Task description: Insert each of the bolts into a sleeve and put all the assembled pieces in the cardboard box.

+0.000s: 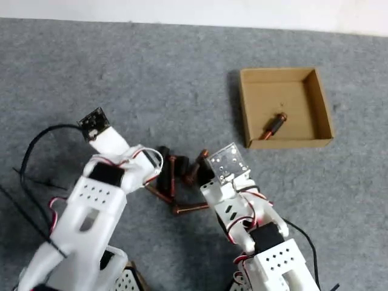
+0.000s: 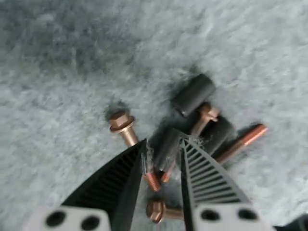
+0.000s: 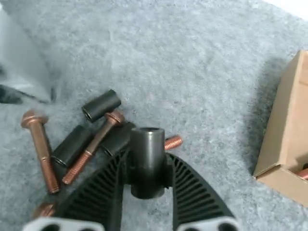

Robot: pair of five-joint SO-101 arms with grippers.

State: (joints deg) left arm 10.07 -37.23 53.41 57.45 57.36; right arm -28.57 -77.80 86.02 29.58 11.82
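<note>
- On grey carpet (image 1: pixel 151 79), the cardboard box (image 1: pixel 290 143) holds one assembled piece (image 1: pixel 274 126).
- A pile (image 1: pixel 176 176) of loose bolts and sleeves lies well apart from the box.
- Between pile and box, the right gripper (image 3: pixel 147 162) clamps an upright sleeve (image 3: pixel 147 144).
- Beyond the pile from the box, the left gripper (image 2: pixel 164 143) has its jaws narrowly apart, held above the carpet.
</note>
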